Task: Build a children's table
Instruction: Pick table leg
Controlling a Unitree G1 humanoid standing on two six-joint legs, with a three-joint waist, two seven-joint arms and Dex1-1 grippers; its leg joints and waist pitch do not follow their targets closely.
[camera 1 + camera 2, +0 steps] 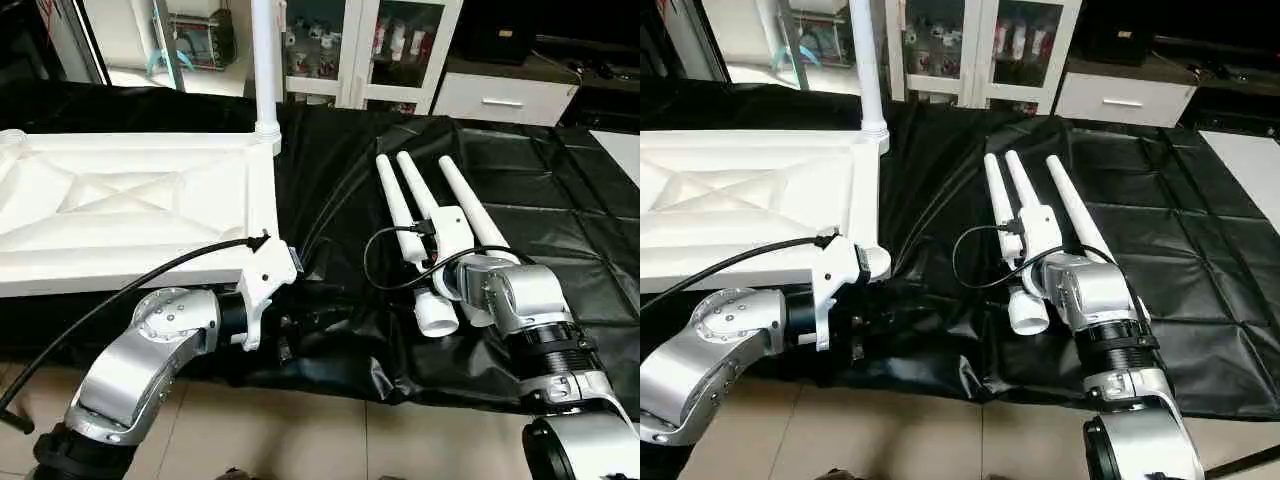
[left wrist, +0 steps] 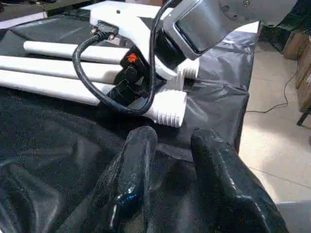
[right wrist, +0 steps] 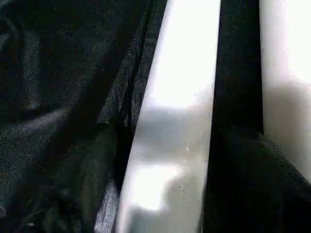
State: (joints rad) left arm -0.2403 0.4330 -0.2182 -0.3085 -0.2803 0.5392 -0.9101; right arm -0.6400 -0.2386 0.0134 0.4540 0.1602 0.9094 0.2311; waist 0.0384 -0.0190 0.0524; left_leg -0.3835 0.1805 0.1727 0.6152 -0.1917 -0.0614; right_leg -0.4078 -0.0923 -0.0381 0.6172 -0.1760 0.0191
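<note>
The children's table top [image 1: 120, 200] lies upside down on the left of a black sheet, ribbed underside up. One white leg [image 1: 265, 60] stands upright in its far right corner socket. Three more legs [image 1: 470, 205] lie side by side on the sheet to the right. My right gripper [image 2: 132, 90] is down over the leftmost one [image 3: 180, 97], near its thick ribbed end [image 1: 437, 315], open, with a finger [image 3: 252, 184] on each side. By the top's near right corner my left gripper [image 2: 175, 141] hangs low over the sheet, open and empty.
The black sheet [image 1: 560, 200] covers a raised table under everything, and bare tiles [image 1: 300, 430] show at its near edge. A white glass-door cabinet [image 1: 370, 50] and a white drawer unit [image 1: 500, 95] stand at the back. Black cables [image 1: 385, 265] loop from both wrists.
</note>
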